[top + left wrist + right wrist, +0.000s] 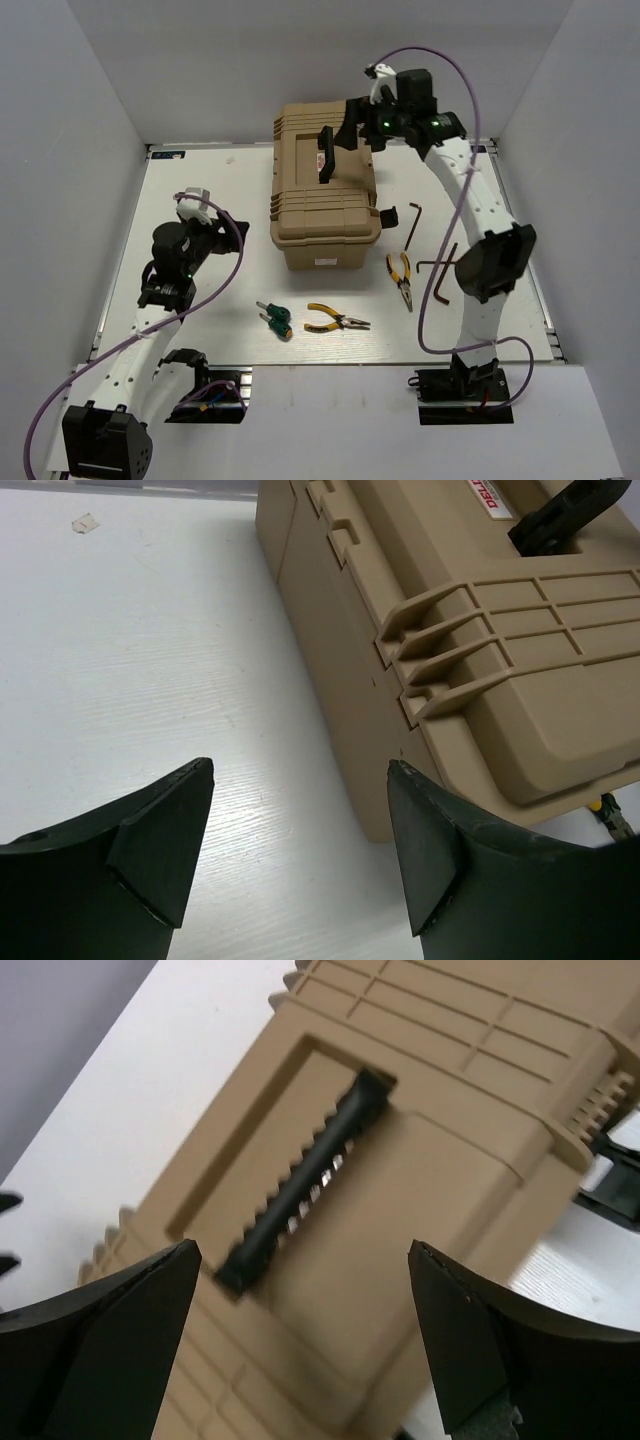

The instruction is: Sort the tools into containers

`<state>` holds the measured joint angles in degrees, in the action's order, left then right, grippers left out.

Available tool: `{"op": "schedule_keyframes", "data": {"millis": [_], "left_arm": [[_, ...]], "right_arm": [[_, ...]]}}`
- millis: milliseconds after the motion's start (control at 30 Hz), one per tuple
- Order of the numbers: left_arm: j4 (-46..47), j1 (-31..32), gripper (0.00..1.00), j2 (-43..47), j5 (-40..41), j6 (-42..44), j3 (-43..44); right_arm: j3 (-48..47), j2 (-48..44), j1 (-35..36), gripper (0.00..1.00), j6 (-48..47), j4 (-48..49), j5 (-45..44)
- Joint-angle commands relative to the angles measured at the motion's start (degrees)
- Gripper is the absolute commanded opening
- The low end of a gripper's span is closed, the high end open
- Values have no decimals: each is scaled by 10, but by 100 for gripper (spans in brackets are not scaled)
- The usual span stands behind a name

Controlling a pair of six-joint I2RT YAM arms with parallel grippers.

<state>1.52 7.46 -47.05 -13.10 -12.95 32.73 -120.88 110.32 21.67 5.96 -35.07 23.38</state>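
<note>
Tools (pixel 337 321) on white table (pixel 225 180), pale walls (pixel 230 60)

Second hex key (pixel 443 285) partly behind right arm (pixel 495 262); pliers (pixel 610 810) cut by frame edge; toolbox (pixel 420 1190) lid blurred.

White arm links (pixel 475 195), black joints (pixel 495 262), purple cables (pixel 430 48); black wedge-shaped end effector fingers (pixel 160 840).

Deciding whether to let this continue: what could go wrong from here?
The right gripper hangs open over the black handle of the closed toolbox; pulling there might lift or drag the whole box instead of opening it. A sliding box could knock the pliers and hex key lying beside it. The open left gripper sits near the box's side and may bump it.
</note>
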Motion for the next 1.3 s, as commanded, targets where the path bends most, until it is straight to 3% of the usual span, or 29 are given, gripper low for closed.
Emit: {"op": "schedule_keyframes", "data": {"millis": [0, 167, 300, 400, 467, 567, 600, 767, 1000, 1067, 1100, 1200, 1267], "left_arm": [[-8, 1, 80, -2, -13, 13, 26], [-8, 1, 82, -2, -31, 13, 26], [11, -4, 83, 5, -36, 13, 26], [42, -4, 86, 13, -55, 13, 14], [58, -4, 87, 13, -76, -1, 14], [64, 1, 87, -15, -95, -1, 48], [64, 1, 87, -28, -100, -6, 58], [76, 1, 87, -91, -120, -6, 119], [76, 11, 87, -144, -146, -6, 159], [82, 11, 87, -144, -146, -6, 159], [82, 17, 87, -144, -146, -6, 159], [82, 22, 88, -160, -162, -6, 181], [69, 28, 90, -189, -174, -6, 225]], "right_arm": [[-68, 38, 45, 91, 56, 9, -90], [-89, 91, 73, 89, 63, 11, -168], [-98, 122, 86, 82, 72, 4, -210], [-97, 125, 92, 66, 73, -3, -220], [-94, 121, 95, 46, 74, -4, -220], [-100, 111, 101, 30, 71, -8, -221], [-101, 108, 101, 20, 71, -9, -220], [-100, 80, 113, 0, 73, -13, -207], [-114, 58, 122, 2, 88, -14, -173], [-112, 55, 128, 31, 85, -14, -172], [-111, 54, 129, 52, 82, -17, -174], [-104, 55, 124, 78, 64, -22, -177], [-99, 50, 122, 87, 52, -30, -195]]}}
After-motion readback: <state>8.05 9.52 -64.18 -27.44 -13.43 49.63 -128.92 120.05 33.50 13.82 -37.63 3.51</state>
